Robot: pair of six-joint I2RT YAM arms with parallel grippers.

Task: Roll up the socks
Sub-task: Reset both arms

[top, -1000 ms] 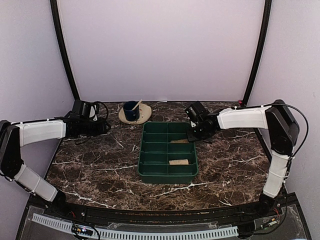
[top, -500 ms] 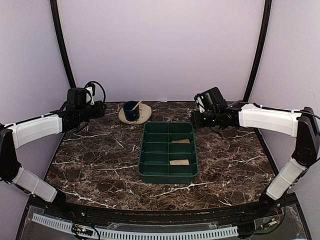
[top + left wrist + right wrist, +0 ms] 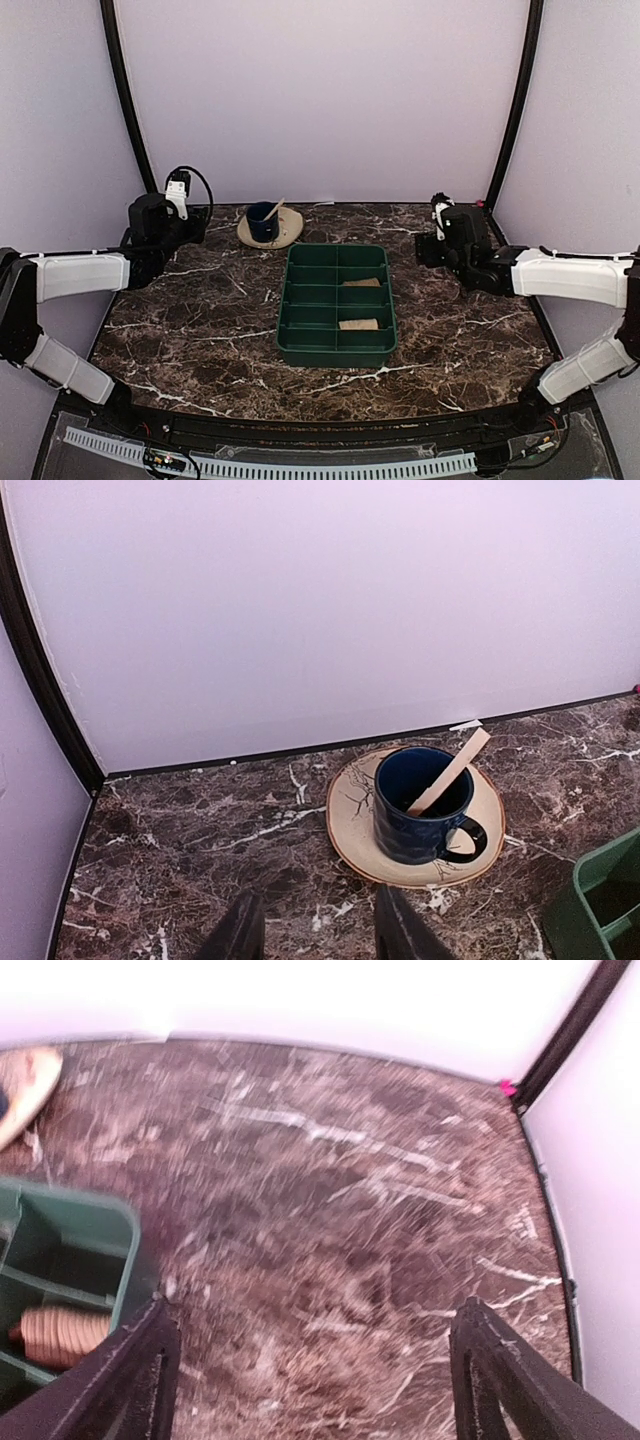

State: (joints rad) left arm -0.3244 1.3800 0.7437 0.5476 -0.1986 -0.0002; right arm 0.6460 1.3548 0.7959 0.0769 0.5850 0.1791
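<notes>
Two socks [image 3: 357,324], tan, rolled, separate compartments of green tray [image 3: 284,300]; left end effector [image 3: 318,935] and right end effector [image 3: 320,1380] spread, empty.

A green tray [image 3: 336,352], tan socks [image 3: 358,324], a dark blue mug [image 3: 410,830], a cream saucer [image 3: 350,825] and a white-veined brown tabletop [image 3: 190,330] are shown.

Two tan bundles of fabric lay in the right-hand column of a green tray [image 3: 335,350]. The far sock [image 3: 362,282] sat toward the back and the near sock [image 3: 357,324] toward the front (separate compartments, stripes too small to tell).
</notes>
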